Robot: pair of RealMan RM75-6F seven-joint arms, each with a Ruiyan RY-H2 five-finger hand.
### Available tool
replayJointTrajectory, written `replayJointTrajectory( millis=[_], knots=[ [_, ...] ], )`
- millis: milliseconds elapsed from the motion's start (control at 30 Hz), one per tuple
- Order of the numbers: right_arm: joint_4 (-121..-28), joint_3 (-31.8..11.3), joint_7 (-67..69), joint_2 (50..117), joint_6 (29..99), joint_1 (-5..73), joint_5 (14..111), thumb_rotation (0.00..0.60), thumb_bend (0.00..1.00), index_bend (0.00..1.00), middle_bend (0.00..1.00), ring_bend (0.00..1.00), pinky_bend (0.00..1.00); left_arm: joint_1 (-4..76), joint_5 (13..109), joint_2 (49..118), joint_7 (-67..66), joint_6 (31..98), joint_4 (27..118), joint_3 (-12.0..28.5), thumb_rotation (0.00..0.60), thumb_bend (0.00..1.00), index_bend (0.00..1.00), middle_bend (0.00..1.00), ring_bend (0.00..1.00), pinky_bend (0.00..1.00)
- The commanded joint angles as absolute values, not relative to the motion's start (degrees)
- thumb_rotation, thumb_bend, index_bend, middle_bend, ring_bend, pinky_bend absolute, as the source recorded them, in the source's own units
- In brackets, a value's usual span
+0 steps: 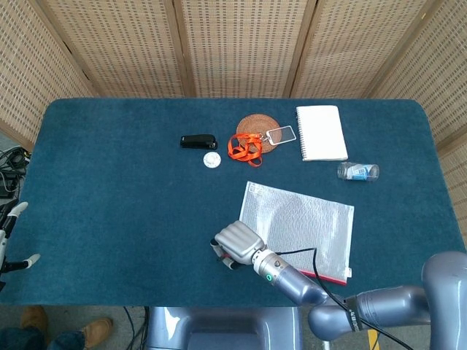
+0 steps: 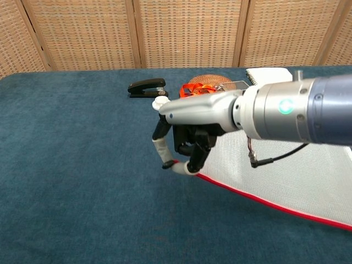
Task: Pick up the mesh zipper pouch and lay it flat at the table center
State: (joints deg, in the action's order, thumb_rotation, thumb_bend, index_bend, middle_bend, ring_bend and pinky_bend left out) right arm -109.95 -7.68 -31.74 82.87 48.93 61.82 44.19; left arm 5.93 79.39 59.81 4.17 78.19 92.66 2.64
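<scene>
The mesh zipper pouch [image 1: 299, 226] [image 2: 286, 173] is silvery with a red zipper edge. My right hand [image 1: 235, 244] [image 2: 190, 137] pinches its near left corner and holds that corner up off the blue table [image 1: 117, 189], so the pouch hangs tilted in the chest view. Its far edge still seems to lie on the cloth. Only fingertips of my left hand [image 1: 13, 237] show at the left edge of the head view, off the table, apart and holding nothing.
At the back lie a black stapler [image 1: 198, 141], a white cap [image 1: 211, 160], an orange lanyard [image 1: 246, 148] on a woven coaster [image 1: 257, 130], a white notepad [image 1: 321, 132] and a small clear bottle [image 1: 357, 171]. A wicker screen stands behind.
</scene>
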Motion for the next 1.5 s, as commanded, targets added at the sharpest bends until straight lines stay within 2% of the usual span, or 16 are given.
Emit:
replayJointTrajectory(
  millis=[33,200,667,1033,1067,1133,1167,1200,1267,1300,1333,1367,1500],
  knots=[
    [-111.2,-9.7,-30.8,81.1,48.3,63.2,42.5,0.6,0.76,0.78,0.98,0.98,1.0,5.9,79.4,59.8,4.2,78.2,92.6,2.6,0.6,0.0,0.0,0.0,0.0,0.0],
    [-112.9,-13.4,-29.9,78.2,47.7,65.9,38.8,0.6,0.76,0.78,0.98,0.98,1.0,6.0,79.1,59.7,4.4,78.0,92.6,2.8,0.6,0.0,0.0,0.0,0.0,0.0],
    [-114.4,-17.5,-28.6,75.7,47.5,72.4,31.3,0.6,0.76,0.78,0.98,0.98,1.0,6.4,78.4,60.0,3.9,77.1,92.4,2.9,0.6,0.0,0.0,0.0,0.0,0.0],
    [-113.8,-16.6,-24.8,74.1,46.4,73.0,28.9,0.6,0.76,0.78,0.98,0.98,1.0,9.8,80.8,59.8,4.4,74.2,91.5,3.8,0.6,0.0,0.0,0.0,0.01,0.0],
    [-113.8,-16.6,-24.0,73.8,46.1,72.7,28.9,0.6,0.76,0.78,0.98,0.98,1.0,11.1,81.8,59.5,4.8,73.2,91.4,4.2,0.6,0.0,0.0,0.04,0.06,0.03],
    [-113.9,-16.6,-22.2,73.3,45.3,72.2,28.9,0.6,0.76,0.78,0.98,0.98,1.0,13.7,84.1,59.0,5.6,71.6,91.0,5.0,0.6,0.0,0.0,0.2,0.24,0.16],
    [-114.0,-16.8,-21.0,73.0,44.8,71.8,28.7,0.6,0.76,0.78,0.98,0.98,1.0,15.5,85.7,59.0,5.9,70.8,90.4,5.6,0.6,0.0,0.0,0.34,0.37,0.27],
    [-114.1,-16.9,-20.1,72.8,44.4,71.5,28.6,0.6,0.76,0.78,0.98,0.98,1.0,16.8,86.9,59.0,6.2,70.1,89.9,6.0,0.6,0.0,0.0,0.42,0.44,0.35],
    [-114.3,-17.2,-17.7,72.1,43.4,70.7,28.6,0.6,0.76,0.78,0.98,0.98,1.0,20.6,90.1,59.8,9.0,68.5,88.0,7.1,0.6,0.0,0.01,0.61,0.6,0.58],
    [-114.3,-17.3,-16.7,71.8,42.9,70.3,28.6,0.6,0.76,0.78,0.98,0.98,1.0,22.3,91.6,60.4,10.8,67.8,86.7,7.4,0.6,0.0,0.03,0.65,0.63,0.64],
    [-114.2,-17.5,-14.4,71.0,42.3,69.3,27.9,0.6,0.76,0.78,0.98,0.98,1.0,28.2,94.7,63.0,13.9,63.8,83.9,8.8,0.6,0.0,0.07,0.69,0.67,0.71],
    [-114.1,-17.5,-13.7,70.6,41.8,69.0,28.1,0.6,0.76,0.78,0.98,0.98,1.0,30.4,95.6,64.0,16.1,61.8,82.1,8.7,0.6,0.0,0.12,0.72,0.69,0.77],
    [-113.7,-17.4,-11.5,69.7,40.7,68.4,28.7,0.6,0.76,0.78,0.98,0.98,1.0,35.5,97.2,66.8,20.7,58.1,78.6,8.5,0.6,0.0,0.19,0.78,0.73,0.86]
  ],
)
